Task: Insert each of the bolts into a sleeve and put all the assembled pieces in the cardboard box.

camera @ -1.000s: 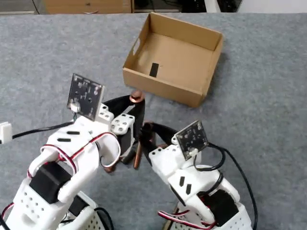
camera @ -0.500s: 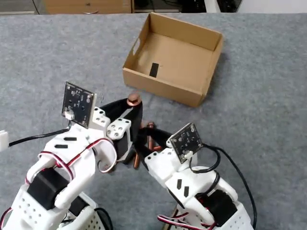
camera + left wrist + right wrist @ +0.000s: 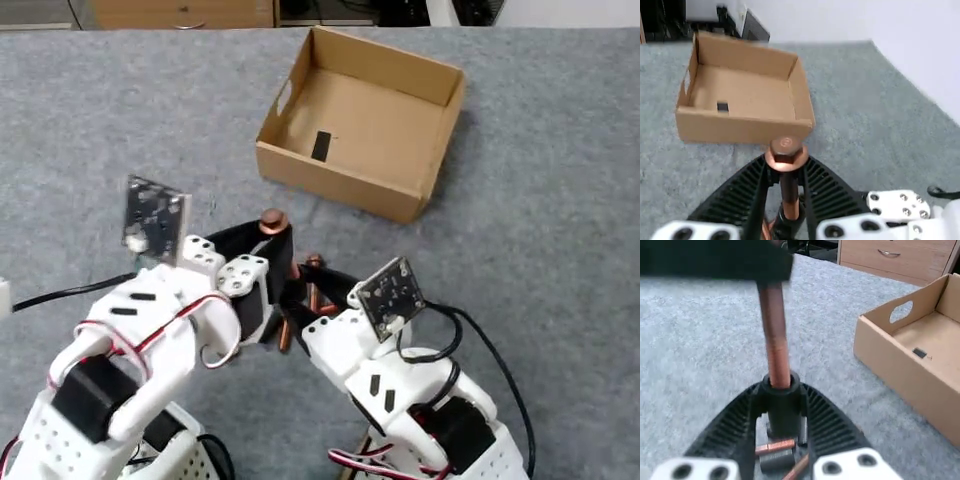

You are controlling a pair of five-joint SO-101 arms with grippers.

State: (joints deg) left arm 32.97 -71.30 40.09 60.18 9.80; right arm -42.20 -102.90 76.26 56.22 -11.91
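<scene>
My left gripper (image 3: 272, 236) (image 3: 785, 162) is shut on a copper bolt (image 3: 272, 220) (image 3: 785, 151) just under its hex head, with the shaft pointing down. My right gripper (image 3: 782, 392) (image 3: 303, 284) is shut on a black sleeve (image 3: 783, 410) (image 3: 789, 220), held upright right below. The bolt's shaft (image 3: 774, 340) enters the top of the sleeve. The open cardboard box (image 3: 300, 165) (image 3: 740, 125) (image 3: 900, 365) stands beyond both grippers and holds no assembled pieces; a small dark mark lies on its floor.
Loose bolts (image 3: 775, 445) and a loose sleeve (image 3: 776, 460) lie on the grey carpeted table (image 3: 540, 200) under the grippers. More copper shows between the arms (image 3: 285, 333). Wooden drawers (image 3: 890, 255) stand behind the table.
The left gripper has moved toward the near-left with the bolt, its head now lower in the high view. The right arm has shifted slightly left beneath it.
</scene>
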